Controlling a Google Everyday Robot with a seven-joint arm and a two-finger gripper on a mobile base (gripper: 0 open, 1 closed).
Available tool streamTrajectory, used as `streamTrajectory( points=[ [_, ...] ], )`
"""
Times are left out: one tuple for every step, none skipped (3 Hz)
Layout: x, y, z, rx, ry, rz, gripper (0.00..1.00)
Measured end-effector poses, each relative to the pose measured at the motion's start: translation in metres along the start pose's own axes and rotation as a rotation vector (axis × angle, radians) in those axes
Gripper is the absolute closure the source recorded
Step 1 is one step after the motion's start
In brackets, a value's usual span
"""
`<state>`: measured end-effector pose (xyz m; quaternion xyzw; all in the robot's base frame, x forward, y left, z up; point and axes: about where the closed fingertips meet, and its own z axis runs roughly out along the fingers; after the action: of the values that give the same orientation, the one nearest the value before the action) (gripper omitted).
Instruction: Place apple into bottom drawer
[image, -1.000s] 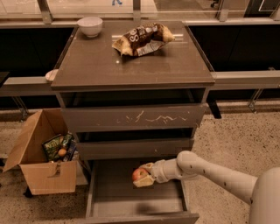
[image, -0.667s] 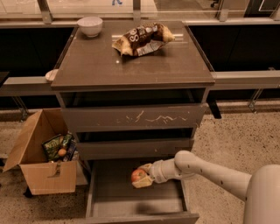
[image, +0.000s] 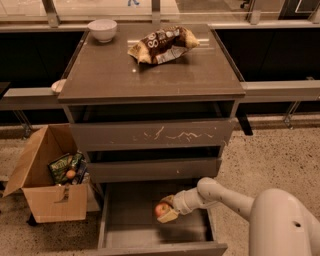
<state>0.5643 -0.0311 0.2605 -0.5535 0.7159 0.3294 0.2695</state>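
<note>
The bottom drawer is pulled open below the cabinet, a wide shallow grey tray. My gripper reaches in from the right over the drawer's middle and is shut on the apple, red with yellowish patches. The apple hangs just above the drawer floor, near its centre. My white arm runs back to the lower right.
The middle drawer and the scratched top drawer are pushed in. A white bowl and a snack bag lie on the cabinet top. A cardboard box with packets and a small orange ball stands at the left.
My gripper with the apple has moved slightly right and lower into the open bottom drawer.
</note>
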Motion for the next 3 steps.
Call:
streamTrajectory(
  points=[
    [0.035, -0.017, 0.025, -0.004, 0.012, -0.044, 1.0],
    [0.055, -0.028, 0.051, -0.001, 0.052, -0.072, 1.0],
    [0.071, -0.042, 0.079, 0.018, 0.082, -0.07, 0.98]
  ],
)
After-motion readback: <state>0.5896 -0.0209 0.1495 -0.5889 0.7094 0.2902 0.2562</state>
